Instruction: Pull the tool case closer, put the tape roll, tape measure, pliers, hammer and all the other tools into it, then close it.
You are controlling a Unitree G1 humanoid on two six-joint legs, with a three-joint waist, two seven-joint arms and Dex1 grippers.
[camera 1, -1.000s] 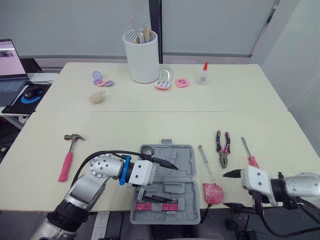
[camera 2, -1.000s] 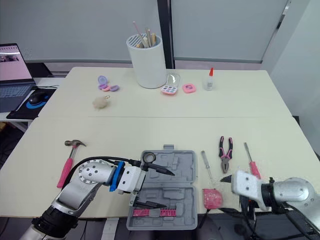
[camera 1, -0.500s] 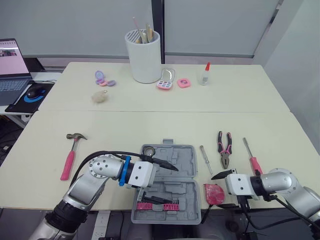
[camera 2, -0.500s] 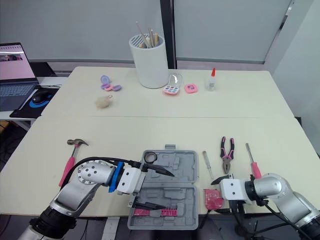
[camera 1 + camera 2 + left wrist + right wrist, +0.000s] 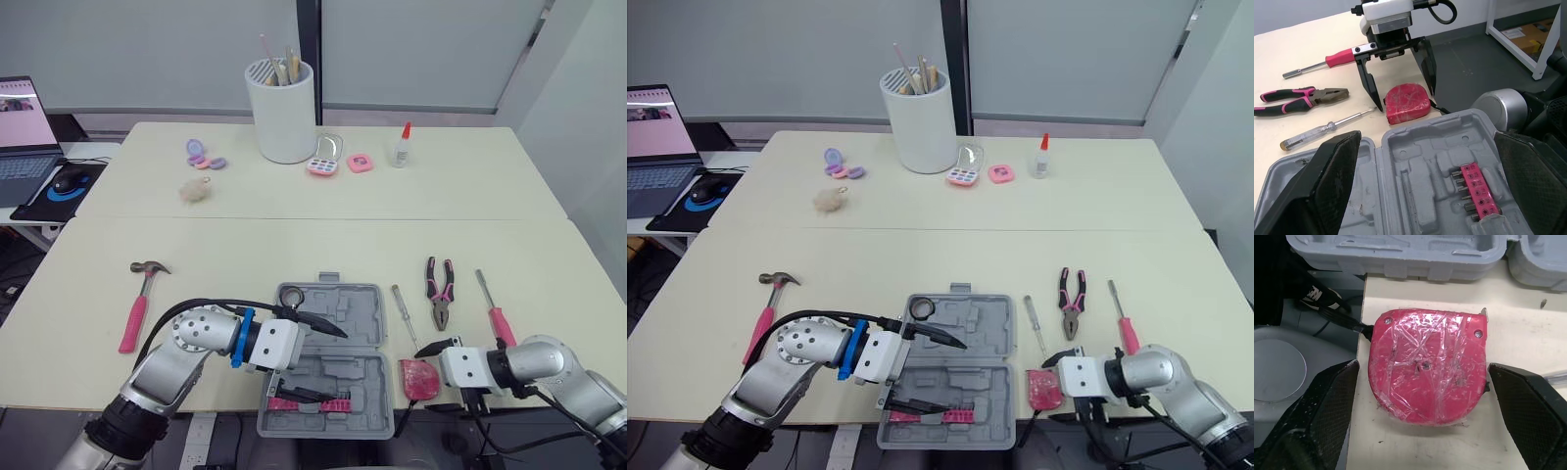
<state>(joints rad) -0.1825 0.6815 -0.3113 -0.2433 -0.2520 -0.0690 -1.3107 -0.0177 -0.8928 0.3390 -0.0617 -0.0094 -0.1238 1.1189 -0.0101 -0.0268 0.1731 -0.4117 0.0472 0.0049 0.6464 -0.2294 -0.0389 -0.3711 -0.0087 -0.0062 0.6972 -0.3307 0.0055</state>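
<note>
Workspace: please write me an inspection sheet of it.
Surface: cream table, no spill seen.
Job's things: tool case open at near edge; tape measure beside it; pliers, red screwdriver, clear screwdriver, hammer loose on table.
Clutter: brush cup, glue bottle, palette, fluffy ball on far half.
End effectors: left end effector open over case; right end effector open around tape measure.
Cables: black cable along left arm.
Surroundings: laptop, mouse on side desk.

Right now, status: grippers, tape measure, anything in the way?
Right gripper open, straddling tape measure, not gripping. Left gripper open over open tool case. Tape measure at table edge beside case; clear-handled screwdriver close by.
</note>
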